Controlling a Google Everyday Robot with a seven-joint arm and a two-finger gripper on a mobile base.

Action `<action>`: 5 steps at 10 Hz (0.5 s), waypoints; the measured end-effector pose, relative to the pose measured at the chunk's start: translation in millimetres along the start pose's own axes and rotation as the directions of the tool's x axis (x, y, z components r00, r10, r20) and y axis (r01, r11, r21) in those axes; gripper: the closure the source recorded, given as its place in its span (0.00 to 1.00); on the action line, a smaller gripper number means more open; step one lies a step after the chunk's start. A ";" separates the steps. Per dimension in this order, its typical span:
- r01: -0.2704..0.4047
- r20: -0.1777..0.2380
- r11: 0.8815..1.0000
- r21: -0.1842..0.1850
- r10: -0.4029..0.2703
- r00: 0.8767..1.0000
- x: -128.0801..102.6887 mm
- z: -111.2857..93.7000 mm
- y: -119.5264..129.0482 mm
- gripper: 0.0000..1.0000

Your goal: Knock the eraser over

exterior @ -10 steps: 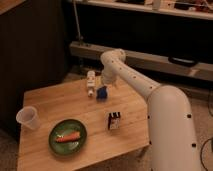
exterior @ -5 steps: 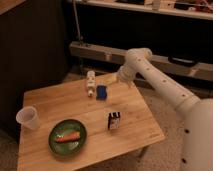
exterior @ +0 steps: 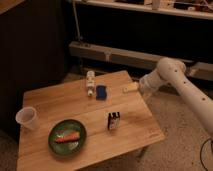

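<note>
Wooden table (exterior: 131, 136), dim room: eraser (exterior: 113, 121) upright, right of green plate (exterior: 55, 132). Gripper (exterior: 131, 88) at table's far edge, well apart from eraser; open, but how wide, cannot tell.

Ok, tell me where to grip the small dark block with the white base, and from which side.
Probably its dark upper half, from above: the small dark-and-white eraser stands upright on the wooden table. The gripper sits by the table's far right edge.
</note>
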 end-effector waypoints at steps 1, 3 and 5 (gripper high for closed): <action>-0.009 0.005 1.000 0.011 0.009 1.000 -31.6 3.8 -8.3 0.20; -0.015 0.001 1.000 0.027 0.015 1.000 -74.3 12.2 -24.7 0.20; -0.025 -0.011 1.000 0.008 0.025 1.000 -111.3 21.3 -39.9 0.27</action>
